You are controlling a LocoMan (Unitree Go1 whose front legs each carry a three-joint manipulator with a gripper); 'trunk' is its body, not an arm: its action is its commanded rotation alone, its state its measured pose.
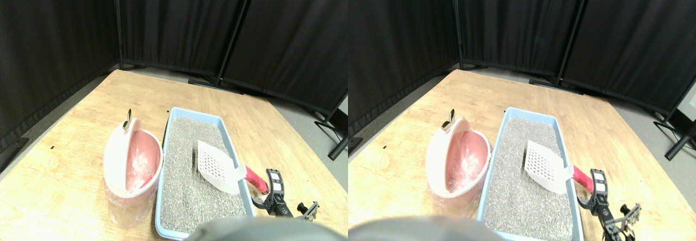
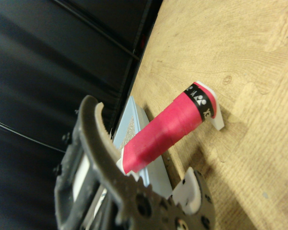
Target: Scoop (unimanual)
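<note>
The scoop (image 1: 217,167) is left lying in the litter tray (image 1: 173,116), nothing is scooped, and whether the gripper (image 1: 270,196) at 5 o'clock is open cannot be told.

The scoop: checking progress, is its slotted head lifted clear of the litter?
No, the scoop rests its slotted head on the grey litter inside the blue tray.

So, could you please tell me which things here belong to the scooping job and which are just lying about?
For the job:
- white slotted scoop with pink wrapped handle
- blue litter tray of grey litter
- pink and white bin
- right gripper

Lying about:
- wooden tabletop
- black curtain panels
</note>
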